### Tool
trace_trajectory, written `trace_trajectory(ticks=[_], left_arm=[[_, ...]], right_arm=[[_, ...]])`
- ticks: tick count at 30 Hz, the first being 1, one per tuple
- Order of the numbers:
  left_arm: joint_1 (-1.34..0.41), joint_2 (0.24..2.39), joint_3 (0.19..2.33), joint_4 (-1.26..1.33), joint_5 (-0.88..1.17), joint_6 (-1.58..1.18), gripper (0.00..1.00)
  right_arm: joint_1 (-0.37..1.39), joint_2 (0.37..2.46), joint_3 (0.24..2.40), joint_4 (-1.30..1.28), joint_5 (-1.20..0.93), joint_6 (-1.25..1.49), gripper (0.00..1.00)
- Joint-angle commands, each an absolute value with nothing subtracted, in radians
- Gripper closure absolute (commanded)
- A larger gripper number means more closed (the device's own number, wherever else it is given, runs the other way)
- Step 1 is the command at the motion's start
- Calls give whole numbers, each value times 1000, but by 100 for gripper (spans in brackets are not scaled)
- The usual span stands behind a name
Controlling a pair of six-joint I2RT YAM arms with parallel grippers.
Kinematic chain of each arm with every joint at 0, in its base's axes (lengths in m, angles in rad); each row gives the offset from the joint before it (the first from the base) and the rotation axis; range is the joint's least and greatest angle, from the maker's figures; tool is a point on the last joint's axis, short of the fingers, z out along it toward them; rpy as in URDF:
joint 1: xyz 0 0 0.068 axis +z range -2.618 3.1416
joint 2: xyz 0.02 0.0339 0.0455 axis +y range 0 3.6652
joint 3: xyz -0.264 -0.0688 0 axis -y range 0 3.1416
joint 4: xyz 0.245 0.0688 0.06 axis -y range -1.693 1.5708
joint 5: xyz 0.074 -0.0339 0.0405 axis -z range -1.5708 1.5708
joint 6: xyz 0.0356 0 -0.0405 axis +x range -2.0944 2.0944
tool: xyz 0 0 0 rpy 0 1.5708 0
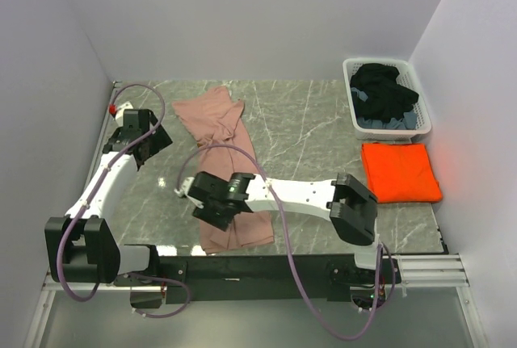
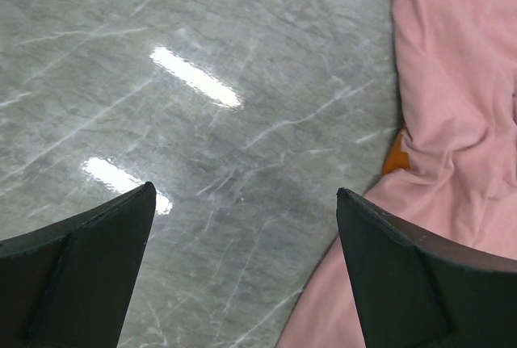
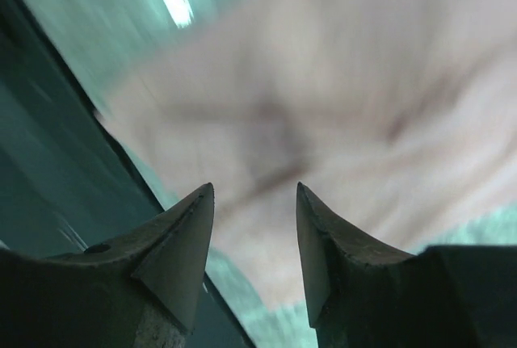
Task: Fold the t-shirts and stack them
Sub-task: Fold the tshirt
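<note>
The dusty-pink tee [image 1: 218, 126] lies crumpled in a long strip from the table's back middle to the front edge. The orange tee [image 1: 400, 172] lies folded flat at the right. My left gripper [image 1: 161, 140] is open and empty over bare table just left of the pink tee's upper part; in the left wrist view [image 2: 244, 190] the pink tee [image 2: 460, 98] is beside the right finger. My right gripper [image 1: 184, 190] is open and empty at the pink tee's left edge; the right wrist view [image 3: 254, 186] is blurred, with pink cloth [image 3: 323, 81] ahead of the fingertips.
A white laundry basket [image 1: 353, 69] with dark clothes stands at the back right, behind the orange tee. The grey marble table [image 1: 307, 122] is walled on three sides. A small orange patch [image 2: 394, 156] shows at the pink tee's edge. The table's front edge [image 3: 56, 130] is close to my right gripper.
</note>
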State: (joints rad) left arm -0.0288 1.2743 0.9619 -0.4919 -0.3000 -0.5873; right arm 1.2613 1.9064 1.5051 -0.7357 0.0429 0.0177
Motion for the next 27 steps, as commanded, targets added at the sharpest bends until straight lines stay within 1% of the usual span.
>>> trace_trajectory(ticks=[1, 5, 13, 20, 23, 26, 27], left_arm=[[-15, 1284, 973, -495, -353, -592, 1], [-5, 1299, 980, -508, -354, -598, 1], [21, 1305, 977, -503, -327, -598, 1], [25, 1305, 977, -502, -314, -598, 2], [26, 1307, 977, -500, -307, -597, 2], [26, 1308, 977, -500, -305, -597, 2], [26, 1307, 977, -499, -302, -595, 2]], right_arm=[[1282, 1966, 1624, -698, 14, 8, 47], [1315, 2028, 1689, -718, 3, -26, 47], [1367, 2126, 1753, -752, -3, -51, 52], [1393, 2167, 1773, -776, 133, -52, 55], [1401, 2177, 1776, -790, 166, -49, 60], [1402, 2169, 1770, -796, 187, -45, 66], [1404, 2155, 1764, -793, 189, -43, 72]])
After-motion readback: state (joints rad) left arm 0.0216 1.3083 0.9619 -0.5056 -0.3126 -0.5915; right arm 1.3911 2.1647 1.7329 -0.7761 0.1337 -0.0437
